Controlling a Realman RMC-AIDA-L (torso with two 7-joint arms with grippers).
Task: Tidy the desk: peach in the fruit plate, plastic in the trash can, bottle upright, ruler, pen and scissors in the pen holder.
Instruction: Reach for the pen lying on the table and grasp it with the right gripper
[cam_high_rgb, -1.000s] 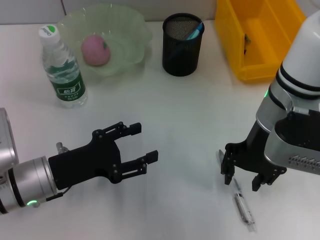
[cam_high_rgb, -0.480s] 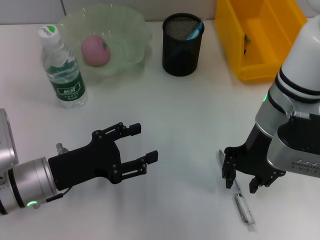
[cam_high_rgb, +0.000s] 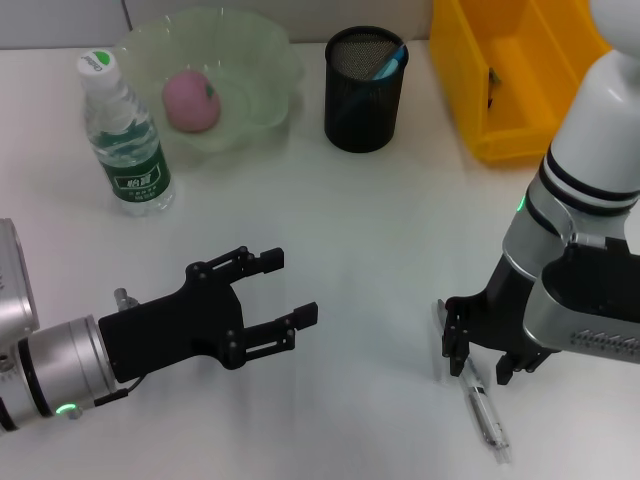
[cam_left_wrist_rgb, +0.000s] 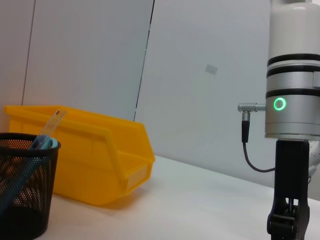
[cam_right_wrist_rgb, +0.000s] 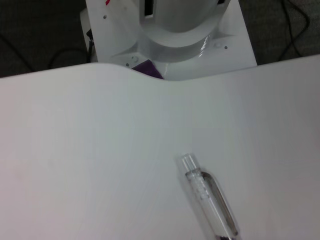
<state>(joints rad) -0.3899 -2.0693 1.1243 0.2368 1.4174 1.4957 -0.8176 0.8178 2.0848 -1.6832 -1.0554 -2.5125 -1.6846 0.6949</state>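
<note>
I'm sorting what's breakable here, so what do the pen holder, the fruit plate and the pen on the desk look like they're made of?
Pen holder: black metal mesh, seemingly; light shows through its fine weave.
Fruit plate: pale green translucent plastic or glass, with a wavy, glossy rim; I can't tell which.
Pen: clear, glossy plastic, probably; its inner parts show through the barrel.

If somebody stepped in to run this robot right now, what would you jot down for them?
Right gripper: open, low over the desk, straddling the middle of the clear pen, not gripping it.
Left gripper: open, empty, hovering at the desk's near left.
Done: peach sits in the fruit plate; bottle stands upright; ruler is in the pen holder.
Left: pen into the holder.
Scissors and plastic: not visible; yellow bin sits at back right.
</note>
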